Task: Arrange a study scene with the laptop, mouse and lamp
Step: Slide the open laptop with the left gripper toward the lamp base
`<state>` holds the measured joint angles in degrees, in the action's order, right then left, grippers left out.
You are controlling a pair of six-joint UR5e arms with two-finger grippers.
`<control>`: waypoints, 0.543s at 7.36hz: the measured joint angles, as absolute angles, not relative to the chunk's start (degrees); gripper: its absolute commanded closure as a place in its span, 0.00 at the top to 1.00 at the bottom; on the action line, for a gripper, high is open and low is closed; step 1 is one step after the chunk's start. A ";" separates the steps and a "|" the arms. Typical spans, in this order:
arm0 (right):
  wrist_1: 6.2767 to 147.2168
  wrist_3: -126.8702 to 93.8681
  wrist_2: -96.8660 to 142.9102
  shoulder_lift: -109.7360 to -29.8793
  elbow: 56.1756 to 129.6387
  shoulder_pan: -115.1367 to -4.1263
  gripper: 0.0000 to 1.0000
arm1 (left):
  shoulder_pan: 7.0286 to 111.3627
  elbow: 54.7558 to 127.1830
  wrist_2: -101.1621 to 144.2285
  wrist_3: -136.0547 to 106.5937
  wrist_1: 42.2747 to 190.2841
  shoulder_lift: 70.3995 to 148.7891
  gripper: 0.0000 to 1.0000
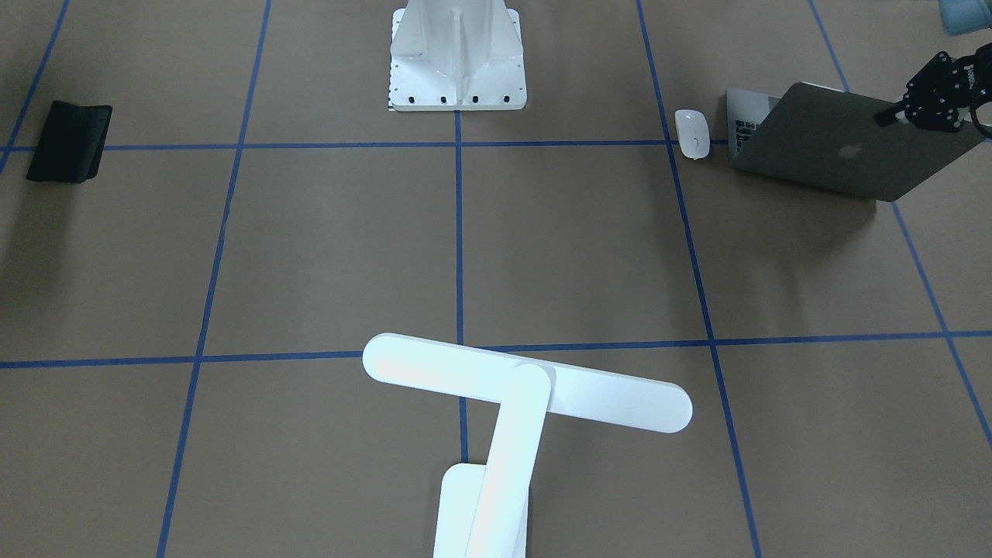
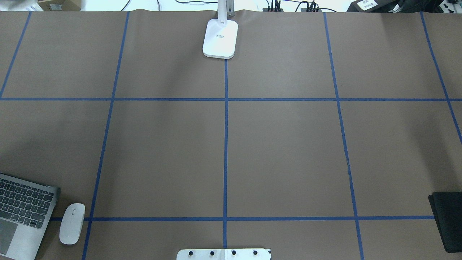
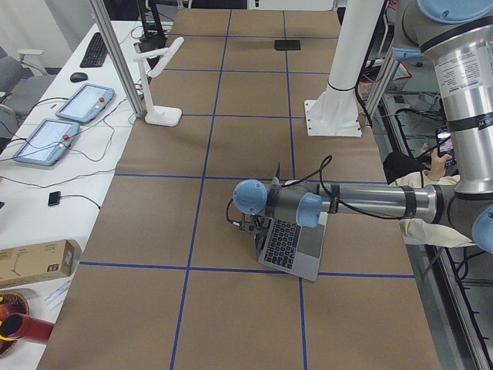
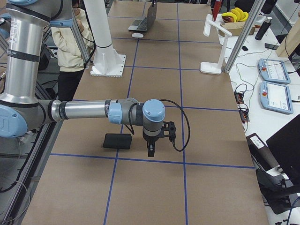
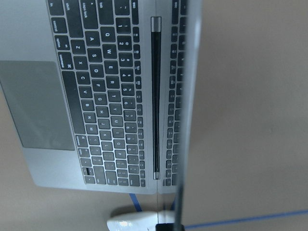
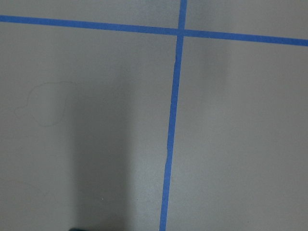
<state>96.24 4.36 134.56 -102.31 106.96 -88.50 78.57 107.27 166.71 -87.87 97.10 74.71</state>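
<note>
The laptop [image 1: 821, 143] stands half open at the table's corner on my left side, its keyboard [image 5: 106, 96] facing my base. My left gripper [image 1: 891, 118] is at the lid's top edge, shut on it; the left wrist view shows that edge [image 5: 187, 96] running down between the fingers. The white mouse [image 1: 692, 133] lies on the table just beside the laptop [image 2: 21, 213]. The lamp [image 1: 527, 387] stands at the far middle edge, with its base [image 2: 220, 38] flat on the table. My right gripper [image 4: 150, 151] hangs over bare table; whether it is open or shut I cannot tell.
A black mat [image 4: 117, 140] lies close beside my right gripper, near the table's edge [image 2: 447, 220]. The white bolted pedestal [image 1: 457, 58] stands at the middle of the near edge. A person [image 4: 70, 37] stands behind the pedestal. Blue tape lines [image 2: 225, 144] cross the brown tabletop.
</note>
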 measured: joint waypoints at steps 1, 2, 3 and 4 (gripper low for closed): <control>96.24 4.38 134.75 -102.78 106.99 -88.50 1.00 | 78.53 107.22 166.88 -87.88 93.60 78.44 0.00; 96.24 4.39 135.23 -104.13 107.65 -88.51 1.00 | 78.54 107.15 166.90 -87.89 89.67 82.73 0.00; 96.26 4.39 135.78 -106.20 109.04 -88.51 1.00 | 78.68 107.02 166.90 -87.91 86.05 87.03 0.00; 96.29 4.42 136.06 -107.74 109.97 -88.51 1.00 | 78.89 106.85 166.83 -87.97 82.66 91.64 0.00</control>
<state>96.29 4.42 136.06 -107.74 109.97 -88.51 78.89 106.85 166.83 -87.97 82.66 91.64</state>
